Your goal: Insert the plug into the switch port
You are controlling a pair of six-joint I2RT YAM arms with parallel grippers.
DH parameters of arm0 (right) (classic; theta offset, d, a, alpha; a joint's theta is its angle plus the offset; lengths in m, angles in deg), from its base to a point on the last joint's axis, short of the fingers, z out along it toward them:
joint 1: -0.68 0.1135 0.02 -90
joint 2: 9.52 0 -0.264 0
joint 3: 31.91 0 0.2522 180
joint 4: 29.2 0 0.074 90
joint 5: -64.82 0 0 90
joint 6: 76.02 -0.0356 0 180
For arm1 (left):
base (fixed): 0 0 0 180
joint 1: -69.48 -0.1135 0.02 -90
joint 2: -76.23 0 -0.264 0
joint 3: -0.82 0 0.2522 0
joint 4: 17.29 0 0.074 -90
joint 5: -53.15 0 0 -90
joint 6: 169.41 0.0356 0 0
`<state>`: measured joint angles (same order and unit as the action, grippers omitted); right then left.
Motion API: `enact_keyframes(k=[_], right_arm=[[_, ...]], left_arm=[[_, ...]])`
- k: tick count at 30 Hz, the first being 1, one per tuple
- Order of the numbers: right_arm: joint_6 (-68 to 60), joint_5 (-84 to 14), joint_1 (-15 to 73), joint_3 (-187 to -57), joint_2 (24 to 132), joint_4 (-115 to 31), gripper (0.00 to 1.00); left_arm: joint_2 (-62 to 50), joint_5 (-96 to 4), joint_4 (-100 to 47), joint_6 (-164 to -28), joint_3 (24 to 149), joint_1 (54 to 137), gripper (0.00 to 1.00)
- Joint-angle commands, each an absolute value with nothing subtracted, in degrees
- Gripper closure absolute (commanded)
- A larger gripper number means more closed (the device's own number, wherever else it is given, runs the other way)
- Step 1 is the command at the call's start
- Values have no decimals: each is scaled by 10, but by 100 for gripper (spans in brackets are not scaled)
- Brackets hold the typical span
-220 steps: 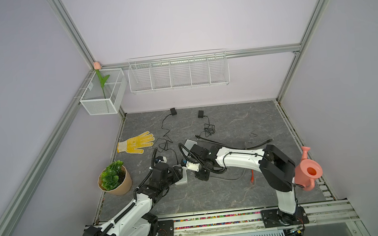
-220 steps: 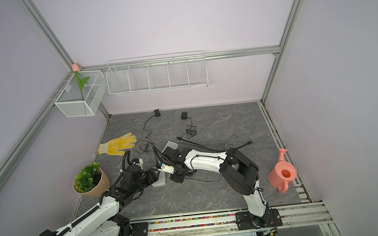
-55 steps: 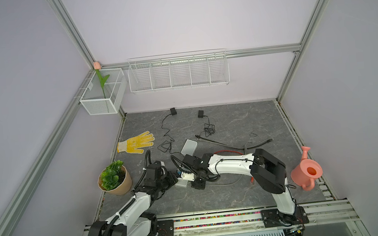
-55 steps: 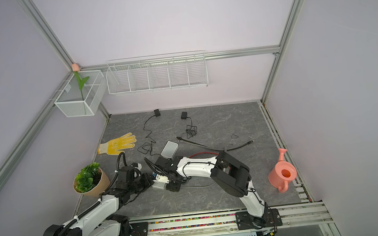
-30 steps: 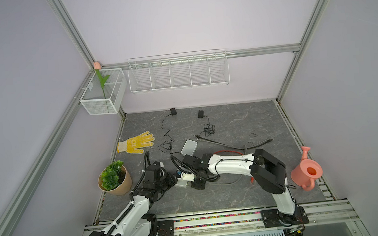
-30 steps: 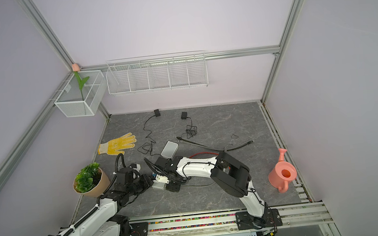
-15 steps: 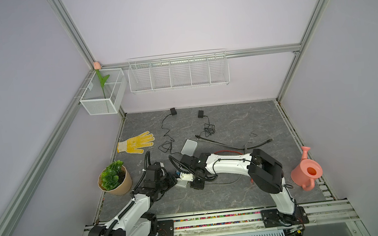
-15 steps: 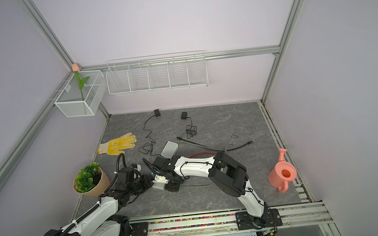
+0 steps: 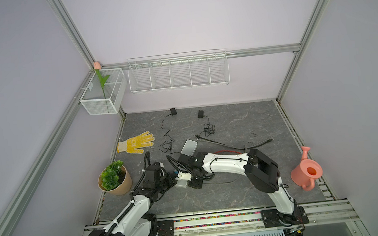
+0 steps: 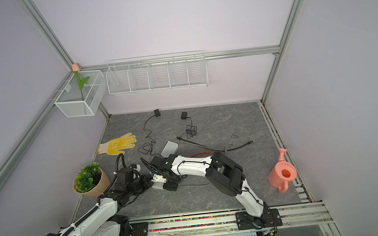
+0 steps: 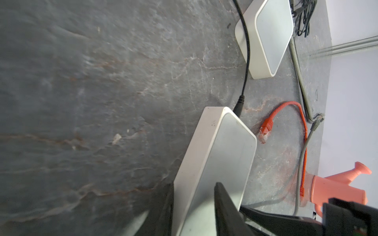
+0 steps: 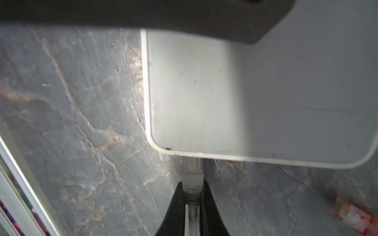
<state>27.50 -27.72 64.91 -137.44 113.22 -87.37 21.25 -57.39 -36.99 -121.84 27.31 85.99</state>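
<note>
Your left gripper (image 11: 194, 196) has its black fingers closed partway across one end of the switch (image 11: 221, 153), a flat, smooth white box with rounded corners and a matte grey top, sitting toward the front-left corner of the grey, veined stone-look tabletop (image 11: 102, 102). Your right gripper (image 12: 192, 190) is pinched nearly closed on the pale grey boot of the plug (image 12: 192, 173), whose translucent tip meets the switch's edge near a corner; you cannot tell whether it is seated.

The table (image 9: 230, 124) is dark grey, veined with white and rust. The switch (image 11: 221, 155) is silvery white and the plug (image 12: 192, 177) pale grey. The watering can (image 9: 305, 173), at the right in a top view, is salmon pink.
</note>
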Motion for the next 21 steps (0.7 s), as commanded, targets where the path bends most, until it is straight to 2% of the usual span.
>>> enact_keyframes(k=[1, 13, 21], right_arm=[[275, -277, 653, -1392, 1147, -836, 93], [246, -326, 654, -1354, 1118, -723, 93], [226, -350, 654, -1350, 1113, -635, 93]], left_arm=[[220, -598, -372, -1219, 265, 863, 66], [224, -622, -366, -1223, 241, 862, 66], [266, -630, -368, -1244, 221, 868, 66]])
